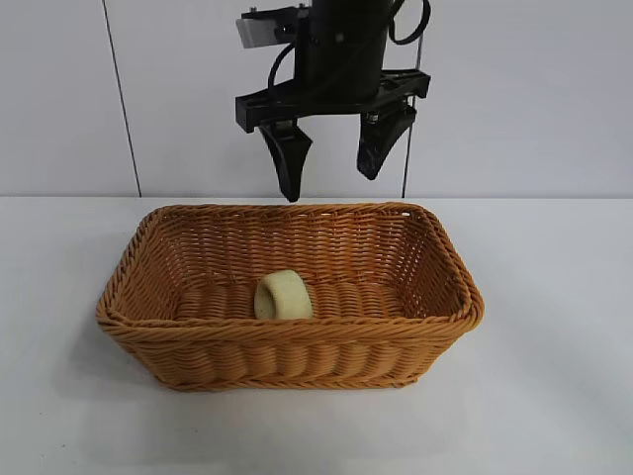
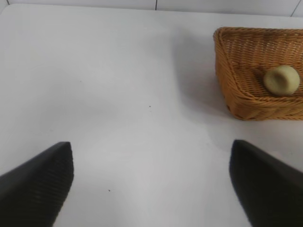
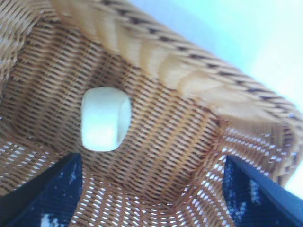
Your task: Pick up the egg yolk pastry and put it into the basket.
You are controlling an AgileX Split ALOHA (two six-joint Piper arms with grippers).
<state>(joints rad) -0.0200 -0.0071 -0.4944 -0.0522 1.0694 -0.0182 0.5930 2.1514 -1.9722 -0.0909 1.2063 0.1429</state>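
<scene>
the egg yolk pastry [image 1: 283,296] sits on edge inside the basket [image 1: 297,341]; the right gripper [image 1: 336,163] hangs above, fingers spread and empty; the left gripper [image 2: 151,189] gapes wide over the table [image 2: 118,94].

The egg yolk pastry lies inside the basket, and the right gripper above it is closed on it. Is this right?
Not quite. The exterior view shows the right gripper open and empty above the basket; the egg yolk pastry rests free on the basket floor.

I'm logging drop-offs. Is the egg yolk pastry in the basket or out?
In. The egg yolk pastry stands on edge on the floor of the basket, below the open right pincer.
</scene>
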